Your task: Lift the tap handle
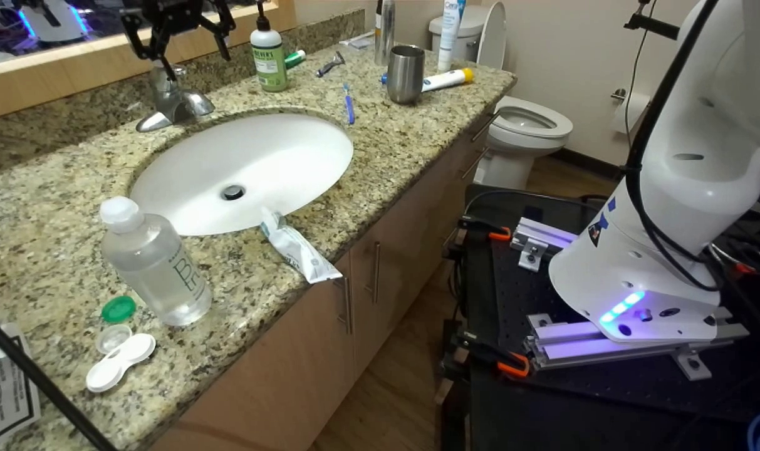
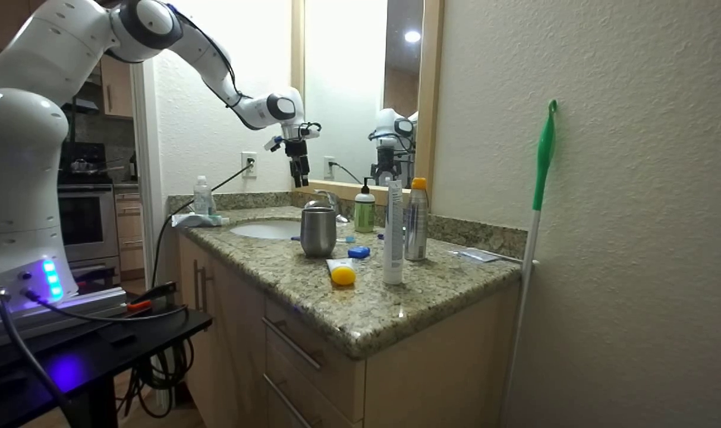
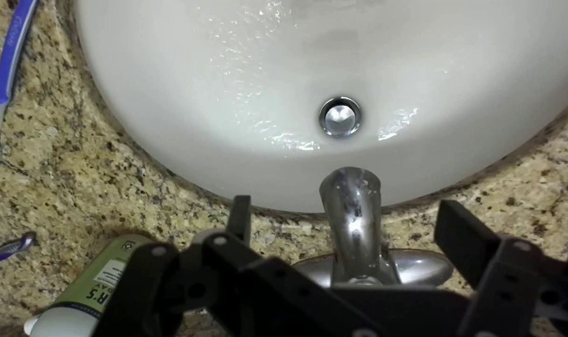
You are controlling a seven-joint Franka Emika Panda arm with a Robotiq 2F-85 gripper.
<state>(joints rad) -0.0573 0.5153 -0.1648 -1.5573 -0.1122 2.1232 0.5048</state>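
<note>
The tap handle [image 2: 327, 195] stands at two o'clock from the basin [image 2: 265, 230] in an exterior view, with my fingers [image 3: 466, 243] spread nearby: lowering them, I may snag the spout [image 1: 197, 102] instead, because the wrist view gives me no clear sight of the tap handle.

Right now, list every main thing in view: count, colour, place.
tap handle: one, chrome, atop faucet
faucet: one, chrome, behind basin
basin: one, white, in counter
mirror: one, wood-framed, behind faucet
soap bottle: one, green and white, beside faucet
razor: one, dark, near soap bottle
toothbrush: one, blue, beside basin
tumbler: one, silver, toward toilet
tubes: three, white, two near tumbler, one at basin
cans: at least one, silver, near tumbler
capped bottle: one, clear, near basin
lens case: one, white, near capped bottle
toilet: one, white, beyond counter
pole: one, green-handled, beside counter
arm: one, white, extended over counter
gripper: one, black, open above faucet
</note>
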